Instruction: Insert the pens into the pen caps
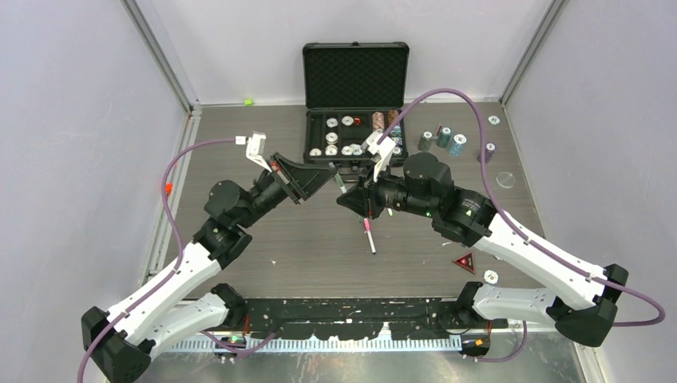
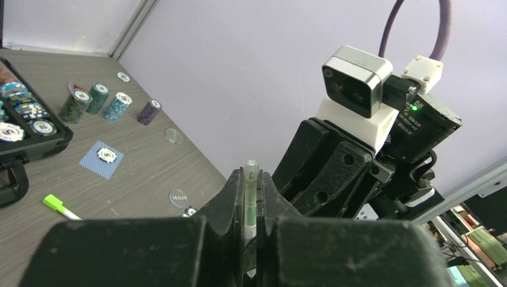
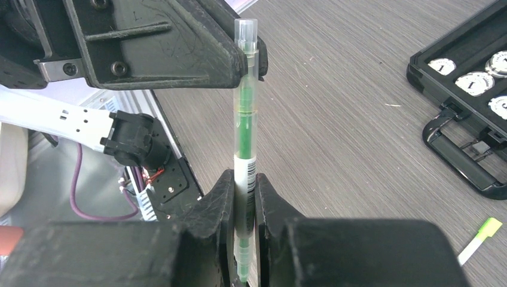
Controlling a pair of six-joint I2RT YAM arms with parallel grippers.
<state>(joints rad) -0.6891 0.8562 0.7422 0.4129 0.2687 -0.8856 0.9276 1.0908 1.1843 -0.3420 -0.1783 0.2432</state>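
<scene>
Right gripper (image 3: 245, 182) clamped on lower barrel of green-cored pen (image 3: 246, 119), pen upright at frame centre, left gripper (image 2: 252, 179) closed on its clear upper end, second pen (image 1: 370, 239) lying loose on table (image 1: 263, 239) just below both in top view.

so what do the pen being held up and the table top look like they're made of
The pen looks like plastic: a see-through, slightly glossy shell with green showing inside and a clear end piece. The table top looks like a matte grey wood-grain laminate with fine printed-looking streaks, though real wood can't be ruled out.
</scene>
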